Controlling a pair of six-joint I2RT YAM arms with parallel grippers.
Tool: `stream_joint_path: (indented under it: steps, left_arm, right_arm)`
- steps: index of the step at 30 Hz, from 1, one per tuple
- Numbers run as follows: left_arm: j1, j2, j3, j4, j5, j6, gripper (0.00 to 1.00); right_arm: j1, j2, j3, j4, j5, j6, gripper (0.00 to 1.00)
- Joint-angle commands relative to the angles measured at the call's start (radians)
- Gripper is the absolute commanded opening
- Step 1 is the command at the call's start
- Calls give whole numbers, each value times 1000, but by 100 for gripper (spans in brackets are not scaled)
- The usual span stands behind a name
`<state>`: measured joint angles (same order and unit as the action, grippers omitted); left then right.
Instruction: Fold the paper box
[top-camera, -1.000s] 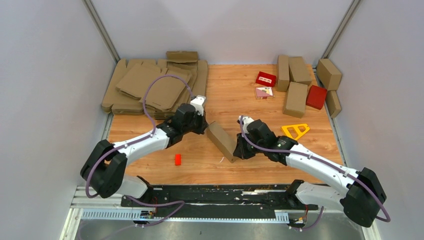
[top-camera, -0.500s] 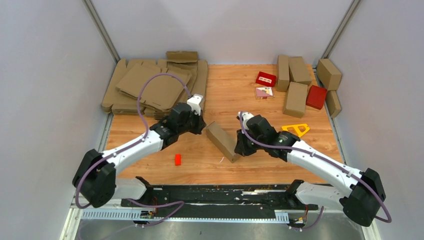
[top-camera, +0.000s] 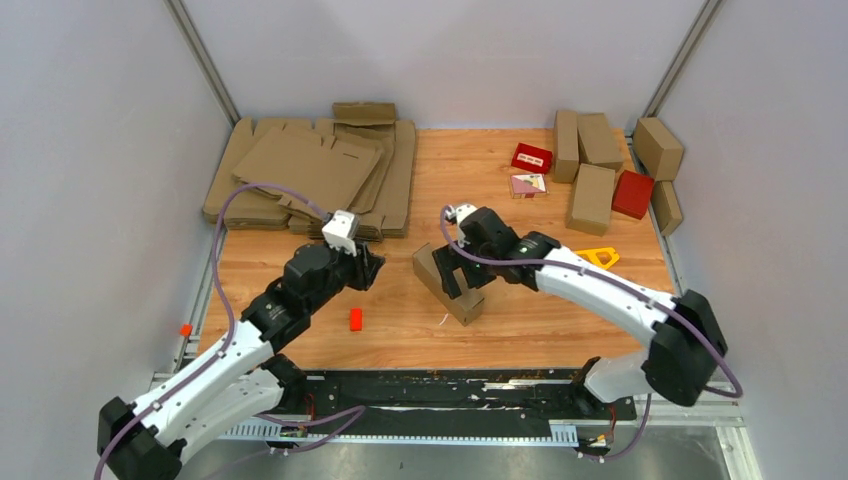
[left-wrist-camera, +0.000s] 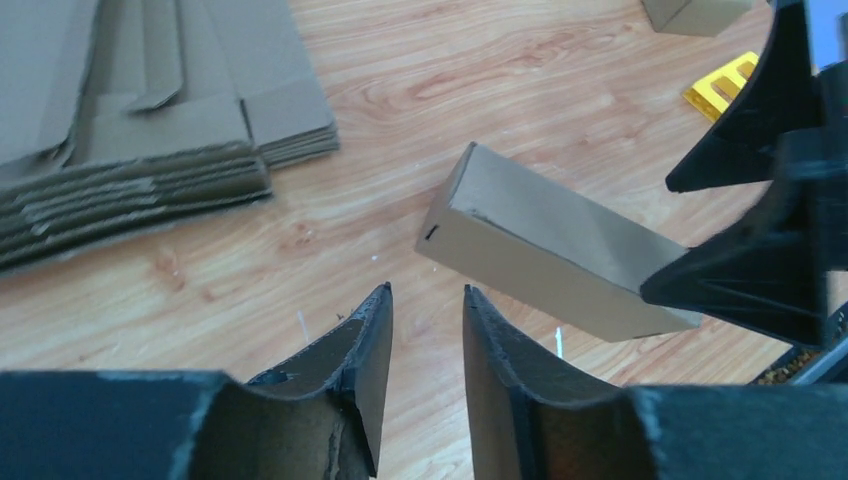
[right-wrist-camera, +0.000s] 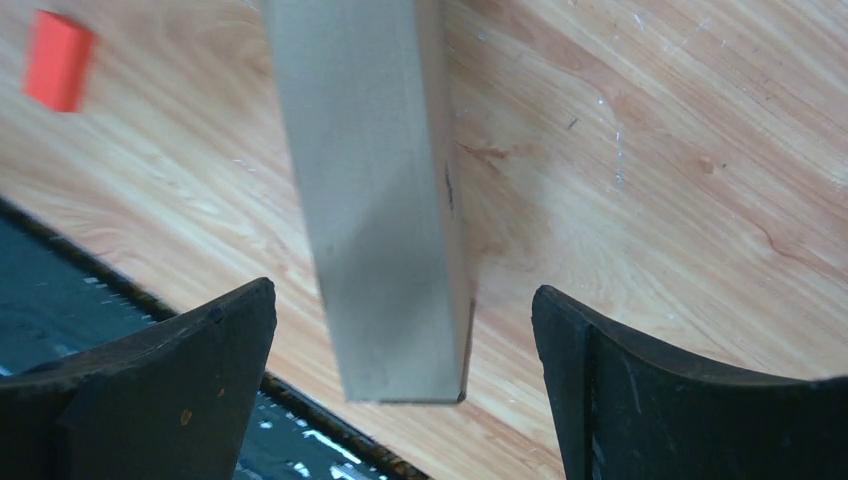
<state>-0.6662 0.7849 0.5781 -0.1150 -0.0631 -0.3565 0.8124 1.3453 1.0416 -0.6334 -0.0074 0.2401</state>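
The paper box (top-camera: 463, 304) is a closed brown oblong carton lying on the wooden table, its long axis running diagonally. My right gripper (top-camera: 458, 272) hangs over its middle, wide open, one finger on each side and neither touching it. In the right wrist view the paper box (right-wrist-camera: 370, 200) runs down between the spread fingers (right-wrist-camera: 200, 350) of the right gripper (right-wrist-camera: 402, 290). My left gripper (top-camera: 372, 266) sits off the carton's left end, open by a narrow gap. In the left wrist view that left gripper (left-wrist-camera: 427, 292) holds nothing, with the paper box (left-wrist-camera: 545, 235) lying ahead of it.
A stack of flat cardboard sheets (top-camera: 320, 175) fills the back left. Several folded cartons (top-camera: 590, 160) and red boxes (top-camera: 632, 193) sit at the back right. A yellow triangle (top-camera: 592, 260) lies just behind the right arm. A small red block (top-camera: 355, 319) lies near the front.
Both grippers have opened. The left arm drew back toward the near left. The right gripper swung round over the carton, which now lies flat.
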Motion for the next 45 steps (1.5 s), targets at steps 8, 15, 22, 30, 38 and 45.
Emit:
stream_joint_path:
  steps: [8, 15, 22, 30, 38, 45]
  left_arm:
    - [0, -171, -119, 7, -130, 16, 68]
    - [0, -222, -172, 51, -159, 51, 69]
    - [0, -230, -263, 183, -155, 72, 68]
    - [0, -263, -362, 294, -155, 56, 65]
    - [0, -292, -382, 302, -116, 55, 66]
    - [0, -255, -424, 383, -98, 70, 65]
  right_arm:
    - [65, 261, 125, -75, 239, -50, 66]
    - [81, 307, 166, -178, 490, -6, 47]
    - [-44, 444, 381, -426, 1029, 94, 40]
    - [-294, 670, 672, -663, 1321, 237, 40]
    - [-538, 852, 972, -587, 1401, 113, 39]
    - [-653, 850, 881, 279, 1222, -596, 44]
